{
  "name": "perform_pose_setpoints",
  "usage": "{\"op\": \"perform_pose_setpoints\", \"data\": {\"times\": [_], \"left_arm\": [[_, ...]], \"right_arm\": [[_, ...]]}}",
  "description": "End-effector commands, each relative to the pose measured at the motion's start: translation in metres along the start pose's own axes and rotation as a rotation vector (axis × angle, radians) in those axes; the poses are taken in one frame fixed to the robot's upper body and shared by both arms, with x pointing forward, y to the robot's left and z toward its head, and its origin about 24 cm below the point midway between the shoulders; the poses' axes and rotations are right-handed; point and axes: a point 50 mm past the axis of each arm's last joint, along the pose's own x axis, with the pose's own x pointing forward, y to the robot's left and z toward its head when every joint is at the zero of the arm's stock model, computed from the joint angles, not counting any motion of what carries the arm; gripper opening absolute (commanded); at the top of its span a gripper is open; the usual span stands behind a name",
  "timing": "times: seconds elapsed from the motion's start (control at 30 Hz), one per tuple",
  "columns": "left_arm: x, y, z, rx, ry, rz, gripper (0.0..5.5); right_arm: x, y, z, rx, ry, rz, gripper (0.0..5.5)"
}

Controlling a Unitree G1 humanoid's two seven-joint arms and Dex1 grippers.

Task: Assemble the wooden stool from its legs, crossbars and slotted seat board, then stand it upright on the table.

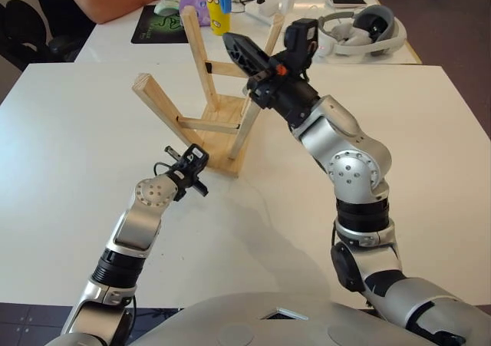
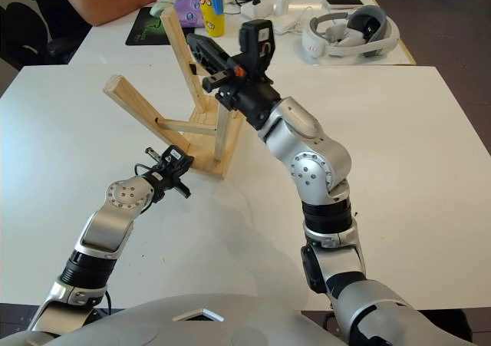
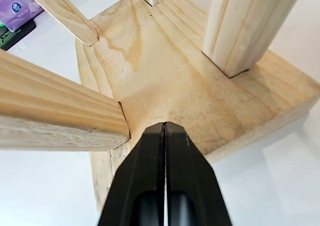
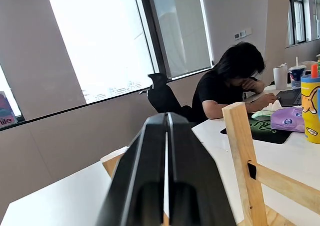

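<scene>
White table (image 1: 69, 169), upturned stool (image 1: 209, 123), left gripper (image 1: 201, 156) closed, empty, at seat board (image 3: 165, 70), right gripper (image 1: 232, 43) closed, empty

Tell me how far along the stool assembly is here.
Done: legs and crossbars sit joined in the seat board. In hand: nothing; the shut left gripper is at the board's underside, the shut right gripper up by the legs. Left: the stool is legs-up, not yet stood upright.

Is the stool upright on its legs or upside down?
Upside down: the stool has its seat board on the table, legs pointing up.
</scene>
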Motion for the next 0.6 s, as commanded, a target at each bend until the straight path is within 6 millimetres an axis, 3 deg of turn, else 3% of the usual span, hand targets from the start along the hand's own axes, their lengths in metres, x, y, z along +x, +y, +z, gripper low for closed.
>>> {"op": "perform_pose_setpoints", "data": {"times": [0.03, 0.17, 0.3, 0.4, 0.43, 0.5, 0.57, 0.6], "left_arm": [[-0.002, -0.015, -0.029, -0.057, 0.142, -0.076, 0.0], [-0.001, -0.016, -0.031, -0.065, 0.146, -0.07, 0.0], [-0.001, -0.016, -0.03, -0.068, 0.144, -0.064, 0.0], [-0.002, -0.015, -0.032, -0.072, 0.148, -0.056, 0.0], [-0.002, -0.015, -0.032, -0.073, 0.148, -0.056, 0.0], [-0.001, -0.015, -0.03, -0.068, 0.144, -0.061, 0.0], [0.0, -0.015, -0.028, -0.061, 0.14, -0.068, 0.0], [0.001, -0.015, -0.028, -0.059, 0.139, -0.07, 0.0]], "right_arm": [[0.003, -0.014, 0.001, -0.021, 0.014, -0.053, 0.03], [0.002, -0.014, 0.053, -0.128, -0.199, -0.03, 0.03], [-0.01, 0.004, 0.107, -0.19, -0.468, 0.048, 0.03], [-0.012, 0.02, 0.119, -0.177, -0.522, 0.127, 0.03], [-0.007, 0.018, 0.108, -0.154, -0.459, 0.11, 0.03], [0.005, 0.004, 0.046, -0.054, -0.151, 0.015, 0.03], [-0.001, -0.007, -0.025, 0.052, 0.209, -0.092, 0.03], [-0.007, -0.01, -0.045, 0.098, 0.295, -0.133, 0.03]]}}
